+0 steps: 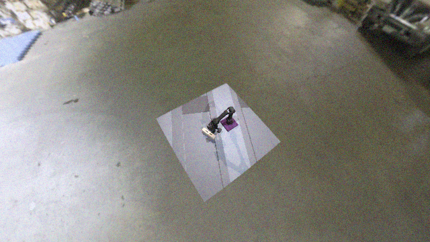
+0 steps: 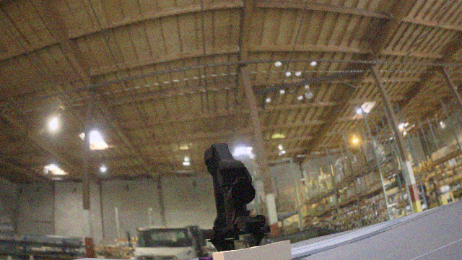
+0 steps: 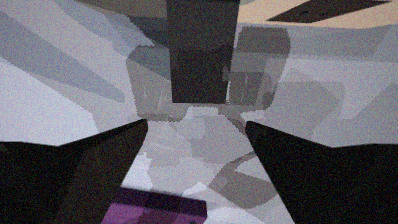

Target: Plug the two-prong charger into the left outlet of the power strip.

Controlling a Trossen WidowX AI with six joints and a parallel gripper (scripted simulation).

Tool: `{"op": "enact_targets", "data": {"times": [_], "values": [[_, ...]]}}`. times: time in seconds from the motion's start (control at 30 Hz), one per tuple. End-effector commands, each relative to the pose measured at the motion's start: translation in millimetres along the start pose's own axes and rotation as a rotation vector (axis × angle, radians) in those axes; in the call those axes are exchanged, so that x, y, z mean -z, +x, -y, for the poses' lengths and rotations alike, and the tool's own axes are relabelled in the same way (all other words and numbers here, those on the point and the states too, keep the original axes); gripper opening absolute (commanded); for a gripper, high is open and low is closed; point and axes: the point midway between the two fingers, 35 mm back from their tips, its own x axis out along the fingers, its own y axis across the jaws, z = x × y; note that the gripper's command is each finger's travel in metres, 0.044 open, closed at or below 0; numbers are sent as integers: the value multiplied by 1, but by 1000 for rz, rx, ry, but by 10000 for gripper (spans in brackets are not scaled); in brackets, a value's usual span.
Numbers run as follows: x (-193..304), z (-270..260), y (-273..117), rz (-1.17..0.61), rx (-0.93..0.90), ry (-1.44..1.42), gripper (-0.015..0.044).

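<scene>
Wide apart, the black two-fingered tool (image 1: 215, 130) (image 3: 197, 124) holds nothing, just beside the cream-coloured, box-shaped power strip (image 1: 208, 134) (image 2: 253, 250) on the pale grey table (image 1: 198, 168) (image 2: 397, 231). In the wrist view a dark upright block (image 3: 202, 55) stands beyond and between the fingers; whether it is the charger, I cannot tell. A flat purple square plate (image 1: 226, 127) (image 3: 150, 212) lies near the strip, under the black jointed arm (image 1: 222, 116) (image 2: 229, 188), which partly blocks the exterior view.

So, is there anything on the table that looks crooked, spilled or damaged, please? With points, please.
Only the strip (image 1: 211, 136) (image 2: 253, 251) (image 3: 255, 12) looks a little crooked: from above, it seems to lie at an angle to the edges of the table (image 1: 201, 168) (image 2: 415, 231) (image 3: 30, 115). I see no spill; small damage I cannot tell, as the pictures are grainy.
</scene>
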Motion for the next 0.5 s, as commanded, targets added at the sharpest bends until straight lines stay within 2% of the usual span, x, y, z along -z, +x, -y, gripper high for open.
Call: {"op": "enact_targets", "data": {"times": [0.0,0.27,0.47], "values": [[5,0,1,3,0,-6,440],[10,-1,0,10,-2,1,440],[0,0,-40,337,-25,19,440]]}}
